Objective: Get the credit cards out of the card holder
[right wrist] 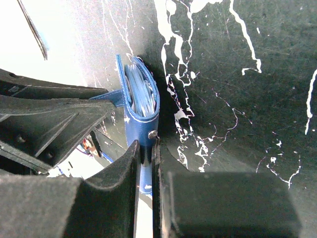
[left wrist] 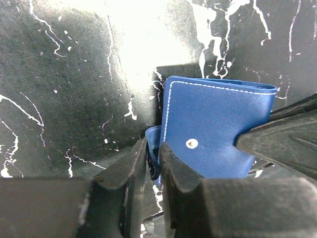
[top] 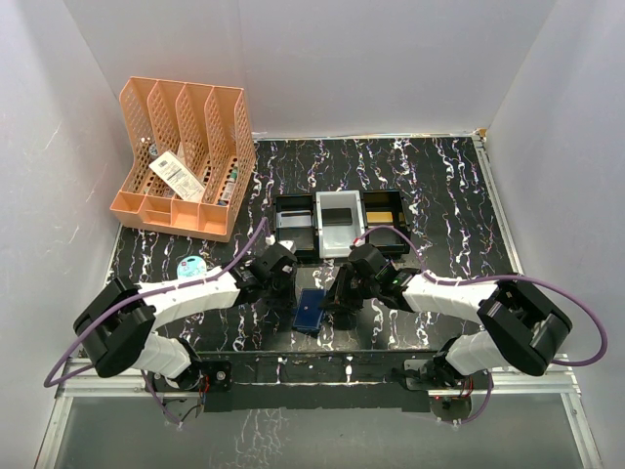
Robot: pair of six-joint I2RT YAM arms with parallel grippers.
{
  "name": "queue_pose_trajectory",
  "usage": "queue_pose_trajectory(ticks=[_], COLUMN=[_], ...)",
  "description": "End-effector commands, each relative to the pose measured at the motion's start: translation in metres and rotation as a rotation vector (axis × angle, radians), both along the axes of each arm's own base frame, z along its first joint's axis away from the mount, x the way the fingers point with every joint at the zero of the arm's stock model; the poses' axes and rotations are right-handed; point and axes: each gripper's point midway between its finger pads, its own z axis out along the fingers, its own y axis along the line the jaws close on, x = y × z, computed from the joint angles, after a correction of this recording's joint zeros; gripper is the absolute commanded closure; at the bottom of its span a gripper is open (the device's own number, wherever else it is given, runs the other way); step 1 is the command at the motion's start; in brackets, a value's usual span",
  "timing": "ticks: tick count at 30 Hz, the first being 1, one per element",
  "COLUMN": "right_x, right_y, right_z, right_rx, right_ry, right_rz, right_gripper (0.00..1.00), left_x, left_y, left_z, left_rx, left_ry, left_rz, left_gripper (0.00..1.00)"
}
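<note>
The navy-blue card holder [top: 311,311] is at the table's near middle, between my two grippers. In the left wrist view it [left wrist: 218,124] is folded shut, its snap stud showing. My left gripper [left wrist: 153,159] is shut on a blue flap at its left edge. In the right wrist view the holder [right wrist: 142,126] stands edge-on. Pale layered edges [right wrist: 140,94] show inside its fold; I cannot tell whether they are the credit cards or slots. My right gripper [right wrist: 146,161] is shut on its right edge. In the top view my left gripper [top: 296,293] and right gripper [top: 332,298] flank the holder.
Three small trays, black [top: 293,223], grey [top: 339,220] and black [top: 383,210], stand just behind the grippers. An orange file organiser [top: 186,156] stands at the back left. A pale blue oval case [top: 191,266] lies beside the left arm.
</note>
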Motion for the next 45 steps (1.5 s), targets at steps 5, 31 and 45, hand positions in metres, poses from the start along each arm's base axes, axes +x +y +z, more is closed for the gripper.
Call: queue_pose_trajectory(ticks=[5, 31, 45], right_x=[0.008, 0.023, 0.040], right_y=[0.004, 0.001, -0.036], right_z=[0.008, 0.020, 0.019], right_rx=[0.013, 0.001, -0.031], right_ry=[-0.024, -0.060, -0.076], right_rz=[0.007, -0.025, -0.135], right_gripper=[0.90, 0.58, 0.55], left_x=[0.004, 0.006, 0.004], left_y=[-0.005, -0.055, -0.057], left_z=[0.016, 0.119, 0.109], left_rx=[-0.027, -0.390, -0.390], left_ry=[-0.022, -0.107, -0.086], left_rz=[-0.014, -0.049, -0.040], left_gripper=[1.00, 1.00, 1.00])
